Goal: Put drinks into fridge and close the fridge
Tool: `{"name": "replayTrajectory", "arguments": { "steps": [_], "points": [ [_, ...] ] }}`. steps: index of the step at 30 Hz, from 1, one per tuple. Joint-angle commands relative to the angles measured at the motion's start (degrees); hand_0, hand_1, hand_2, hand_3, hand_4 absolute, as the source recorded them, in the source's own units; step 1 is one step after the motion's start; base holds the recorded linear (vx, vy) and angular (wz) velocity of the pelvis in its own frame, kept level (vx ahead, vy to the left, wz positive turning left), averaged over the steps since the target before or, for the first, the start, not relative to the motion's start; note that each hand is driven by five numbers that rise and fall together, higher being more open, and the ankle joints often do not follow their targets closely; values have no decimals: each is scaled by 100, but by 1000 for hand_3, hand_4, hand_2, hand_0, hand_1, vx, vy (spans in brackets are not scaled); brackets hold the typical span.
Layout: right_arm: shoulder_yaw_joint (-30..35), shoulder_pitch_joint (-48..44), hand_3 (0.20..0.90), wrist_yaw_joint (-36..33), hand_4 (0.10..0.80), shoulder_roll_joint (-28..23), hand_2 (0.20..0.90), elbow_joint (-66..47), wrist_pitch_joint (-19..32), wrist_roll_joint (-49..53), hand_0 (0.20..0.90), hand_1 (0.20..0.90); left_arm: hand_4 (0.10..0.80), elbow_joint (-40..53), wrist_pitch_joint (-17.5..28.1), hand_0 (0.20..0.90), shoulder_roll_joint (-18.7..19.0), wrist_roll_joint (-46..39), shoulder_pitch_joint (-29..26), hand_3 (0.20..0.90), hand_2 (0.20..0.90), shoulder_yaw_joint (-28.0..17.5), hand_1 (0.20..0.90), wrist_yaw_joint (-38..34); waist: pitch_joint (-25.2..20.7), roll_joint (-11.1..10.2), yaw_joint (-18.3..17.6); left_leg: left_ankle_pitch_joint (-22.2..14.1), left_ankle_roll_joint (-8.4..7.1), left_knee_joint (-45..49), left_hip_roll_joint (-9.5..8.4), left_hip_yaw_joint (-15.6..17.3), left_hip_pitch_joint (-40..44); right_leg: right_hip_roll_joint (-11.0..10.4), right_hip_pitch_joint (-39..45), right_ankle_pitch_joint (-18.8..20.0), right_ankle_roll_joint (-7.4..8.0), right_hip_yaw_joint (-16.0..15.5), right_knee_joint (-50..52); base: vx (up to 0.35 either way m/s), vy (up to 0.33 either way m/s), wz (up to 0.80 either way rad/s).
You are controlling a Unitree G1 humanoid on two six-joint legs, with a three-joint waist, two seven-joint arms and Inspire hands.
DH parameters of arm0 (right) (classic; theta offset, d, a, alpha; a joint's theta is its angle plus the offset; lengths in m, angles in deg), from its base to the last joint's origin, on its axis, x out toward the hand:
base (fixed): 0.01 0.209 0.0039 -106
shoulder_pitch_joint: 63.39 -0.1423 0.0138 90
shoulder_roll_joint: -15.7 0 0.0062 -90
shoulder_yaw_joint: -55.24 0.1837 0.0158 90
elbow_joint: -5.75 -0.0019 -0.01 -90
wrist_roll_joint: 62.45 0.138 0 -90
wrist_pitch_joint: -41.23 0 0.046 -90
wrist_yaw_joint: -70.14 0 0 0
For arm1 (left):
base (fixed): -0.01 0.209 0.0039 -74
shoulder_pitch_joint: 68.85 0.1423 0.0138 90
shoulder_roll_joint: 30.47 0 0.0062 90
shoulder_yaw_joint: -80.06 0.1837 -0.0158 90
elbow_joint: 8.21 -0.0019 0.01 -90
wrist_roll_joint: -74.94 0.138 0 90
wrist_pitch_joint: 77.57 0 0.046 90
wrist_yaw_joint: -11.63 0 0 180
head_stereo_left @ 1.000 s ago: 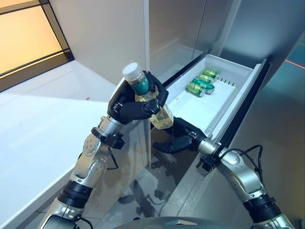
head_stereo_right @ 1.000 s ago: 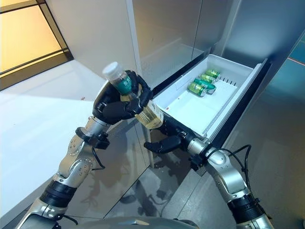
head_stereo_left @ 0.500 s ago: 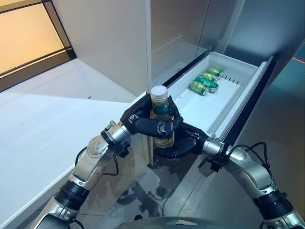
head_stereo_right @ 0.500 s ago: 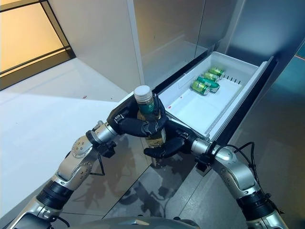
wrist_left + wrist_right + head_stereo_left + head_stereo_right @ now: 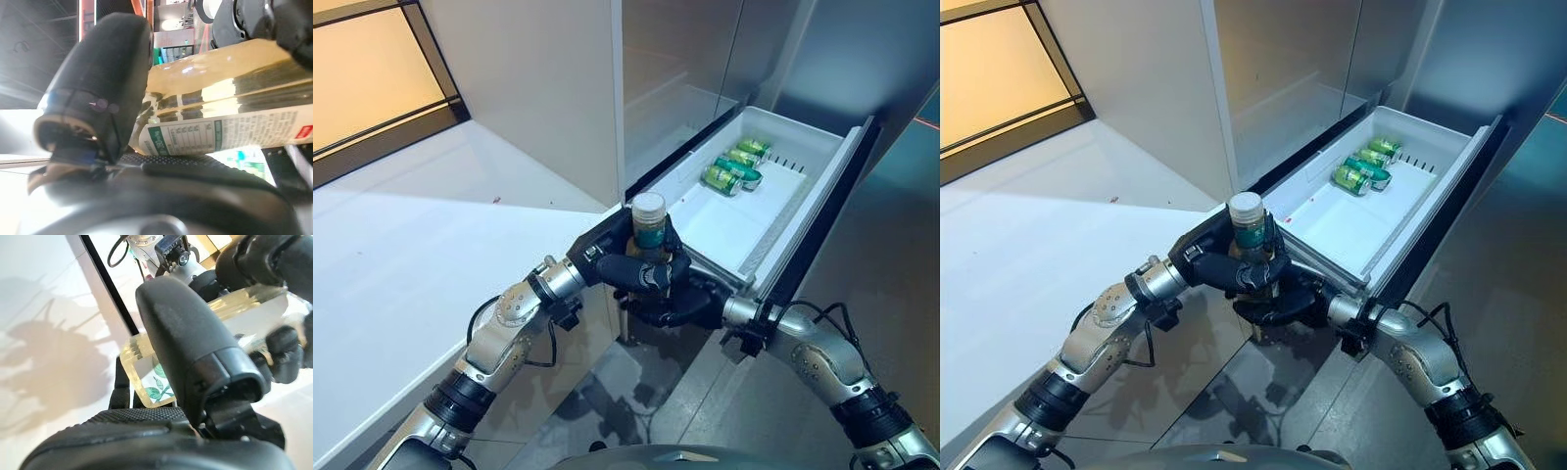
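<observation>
A clear bottle (image 5: 650,233) of yellowish drink with a white cap and green label stands upright in front of the fridge's open white drawer (image 5: 722,224). My left hand (image 5: 616,262) is shut on its upper body from the left. My right hand (image 5: 691,303) comes from below right, with its fingers and thumb curled round the bottle's lower half. In the left wrist view the bottle (image 5: 221,122) lies against the palm under the thumb (image 5: 103,83). The right wrist view shows the bottle (image 5: 155,383) pinned behind that hand's thumb (image 5: 191,335). Several green cans (image 5: 731,170) lie at the drawer's far end.
The drawer's dark front panel (image 5: 824,220) juts out to the right. A white counter (image 5: 411,245) stretches along the left, with a tall grey cabinet panel (image 5: 548,88) behind it. Glossy grey floor (image 5: 617,392) lies below the hands.
The bottle went from tilted and high to upright and lower, nearer the drawer's corner. My right hand stayed at about the same height and closed round its lower part.
</observation>
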Motion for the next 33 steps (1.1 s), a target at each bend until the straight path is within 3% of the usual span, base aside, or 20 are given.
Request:
{"name": "replayTrajectory", "arguments": {
  "steps": [1,2,3,4,5,6,7,11,18,27,33],
  "points": [
    [96,-741,200,88,100,853,300,-830,738,1261,300,300,100,-37,643,300,-439,-93,-832,200,300,221,300,105,-362,10,-12,-569,127,200,-124,57,38,214,-368,-150,255,-17,520,0,0,0],
    [118,-752,200,-62,100,847,300,-814,770,1270,300,300,100,-34,725,300,-446,-69,-826,200,300,259,300,177,-364,17,-14,-570,128,204,-127,49,34,214,-368,-148,251,-20,516,0,0,0],
    [132,-764,200,-202,100,857,300,-789,877,1170,300,300,295,12,740,467,-457,-51,-814,395,467,278,467,204,-364,23,-12,-567,127,198,-128,45,36,215,-366,-148,246,-23,513,0,0,0],
    [155,-792,200,-333,100,840,300,-774,953,1125,300,300,391,38,777,549,-466,-1,-812,491,549,304,549,212,-370,27,-10,-567,128,190,-129,41,37,216,-365,-148,244,-25,507,0,0,0],
    [185,-823,200,-475,100,823,300,-765,1025,1079,300,300,429,57,797,582,-465,66,-821,529,582,341,582,255,-371,28,-13,-575,130,198,-128,49,37,212,-363,-150,243,-29,509,0,0,0],
    [253,-877,200,-644,100,789,300,-738,1171,924,300,300,668,77,812,787,-461,124,-808,768,787,369,787,298,-369,30,-15,-578,130,205,-127,51,36,212,-364,-149,238,-29,513,0,0,0],
    [300,-914,200,-722,100,764,300,-724,1226,872,300,300,800,85,811,900,-460,163,-810,900,900,379,900,325,-370,30,-16,-580,132,202,-128,50,36,213,-364,-147,236,-28,509,0,0,0],
    [681,-1399,200,-1502,100,441,300,-556,1708,-97,300,300,800,123,725,900,-499,5,-792,900,900,372,900,257,-360,20,-5,-600,134,200,-130,38,38,221,-362,-147,218,-17,506,0,0,0],
    [1151,-2645,200,-2536,100,-268,300,95,1476,-742,300,300,800,-195,629,900,-678,165,-545,900,900,377,900,-350,-330,-65,113,-670,112,230,-133,56,50,245,-312,-208,152,-179,510,5,0,0],
    [1543,-3748,200,-3149,100,-1430,300,1765,1525,-383,300,300,800,-831,366,900,-525,188,251,900,900,686,900,-264,-286,-181,381,-719,70,408,-148,-50,-52,227,-296,-294,82,-370,611,16,-2,8],
    [1299,-4507,200,-3114,100,-2157,300,3616,1694,-82,300,300,800,-1353,56,900,-276,80,849,900,900,1123,900,161,-252,-220,625,-694,13,499,-145,-72,-138,190,-268,-330,37,-615,633,41,-9,16]
  ]
}}
